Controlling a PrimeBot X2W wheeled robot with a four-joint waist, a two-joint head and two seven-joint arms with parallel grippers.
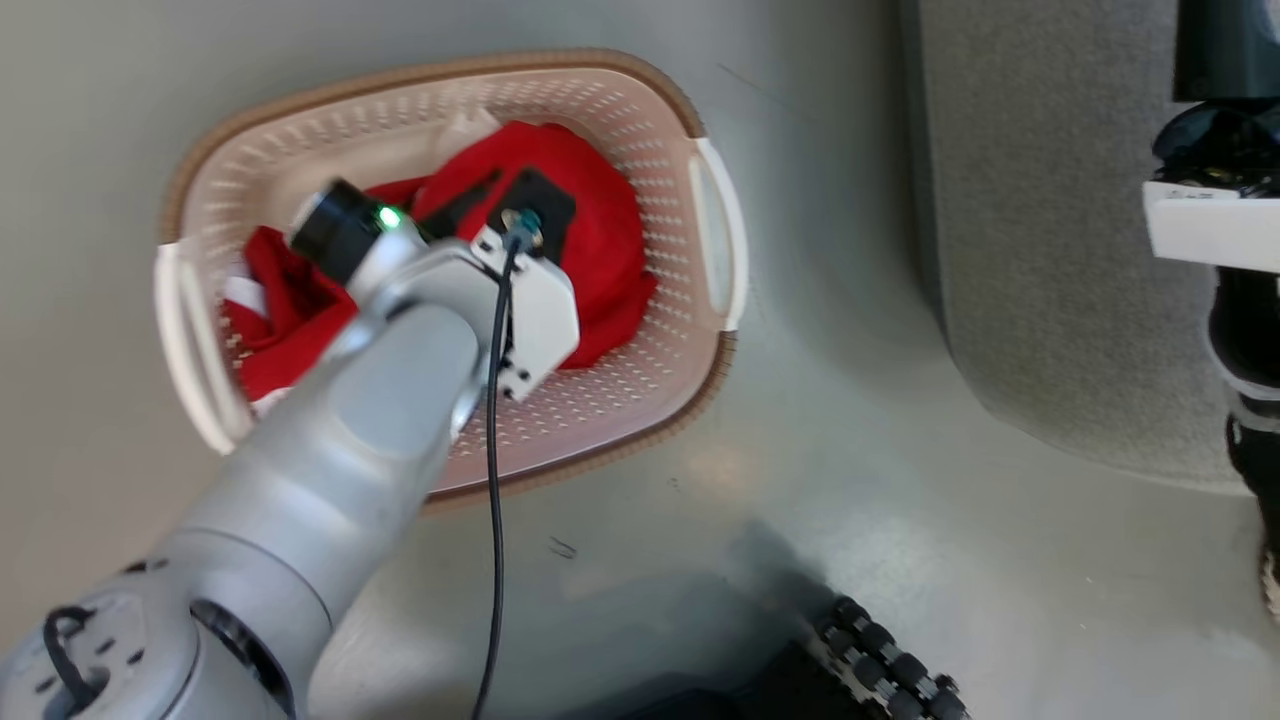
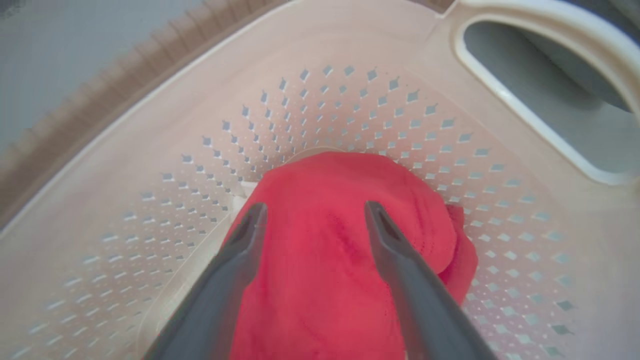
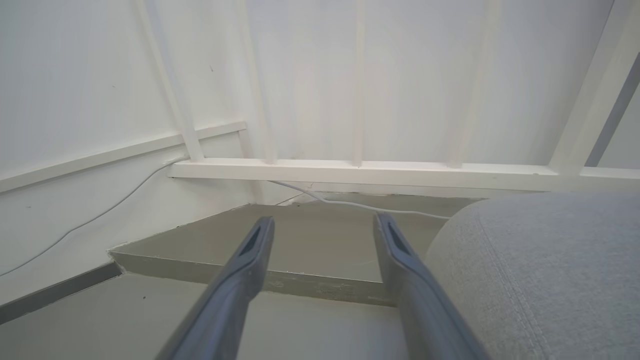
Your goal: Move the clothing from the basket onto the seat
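The cream perforated basket with a brown rim sits on the grey floor, holding red clothing. My left arm reaches down into it, wrist over the garments. In the left wrist view my left gripper is open, its two dark fingers straddling a mound of red clothing against the basket wall. The grey seat stands at the right. My right gripper is open and holds nothing, hanging above the floor beside the seat.
A white railing and a white wall with a thin cable stand behind a low floor step. My right arm's dark body hangs over the seat's edge. My wheeled base shows at the bottom.
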